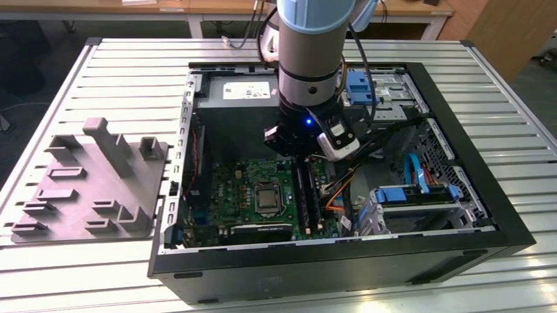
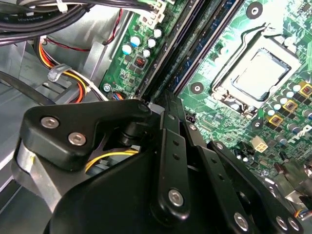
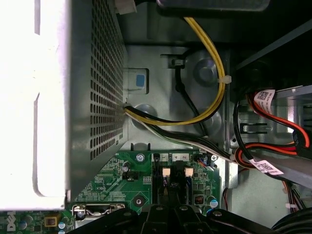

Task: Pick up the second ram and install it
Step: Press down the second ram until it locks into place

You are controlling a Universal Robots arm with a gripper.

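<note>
exterior view first: my arm (image 1: 306, 52) comes straight down into the open pc case (image 1: 487, 215) on the slatted metal table (image 1: 113, 72), and my gripper (image 1: 301, 156) sits low over the top end of the memory slots (image 1: 304, 195) on the green motherboard (image 1: 231, 189), just to the exterior view's right of the cpu socket (image 1: 265, 199). the grey parts holder (image 1: 91, 179) stands outside the case on the exterior view's left, and the blue drive caddy (image 1: 413, 194) is in the case's right part. from here i can't make out my fingertips.

second wrist view: this one gets my black linkage up close, with the fingers (image 2: 170, 126) drawn together into a narrow wedge, closed right at the near end of the long dark slots (image 2: 190, 48). the second ram (image 2: 181, 62) reads as a thin dark board lying along those slots, running away from my tips toward the cpu socket (image 2: 261, 73) side; whether i'm pinching its end i honestly can't tell.

first wrist view: the other side, with the perforated power supply cage (image 3: 92, 87), yellow and black cables (image 3: 207, 63) and the slot ends with white latches (image 3: 176, 171) just past my knuckles (image 3: 168, 217).
</note>
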